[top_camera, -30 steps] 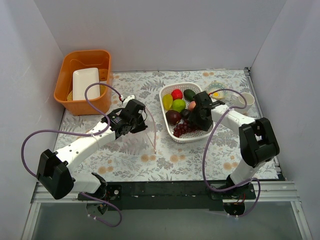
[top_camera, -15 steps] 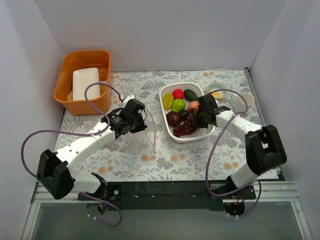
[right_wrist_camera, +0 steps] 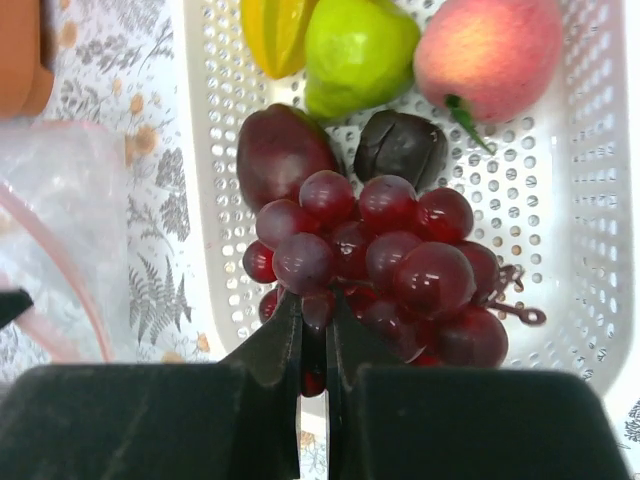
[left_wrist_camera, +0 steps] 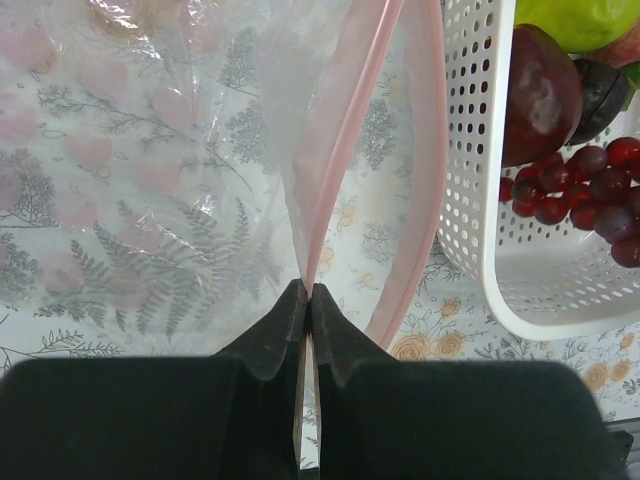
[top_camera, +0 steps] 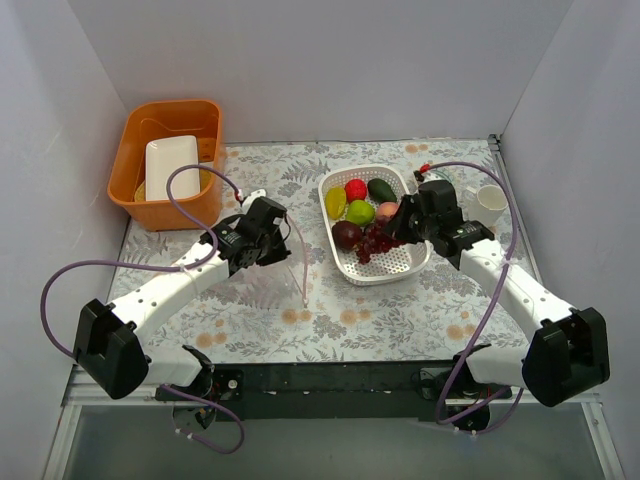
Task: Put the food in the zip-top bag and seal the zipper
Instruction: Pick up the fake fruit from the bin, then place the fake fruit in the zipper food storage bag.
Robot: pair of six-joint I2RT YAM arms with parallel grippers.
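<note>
A cloth (top_camera: 350,320) with grey leaves and orange flowers covers the table. An orange bin (top_camera: 160,212) sits at the far left corner, and a white tray (top_camera: 170,167) lies inside it. A white basket (top_camera: 395,260) full of little holes sits near the middle, a bit to the right. A white cup (top_camera: 491,203) stands by the right wall, close to the basket. The walls (top_camera: 350,70) are plain white.
</note>
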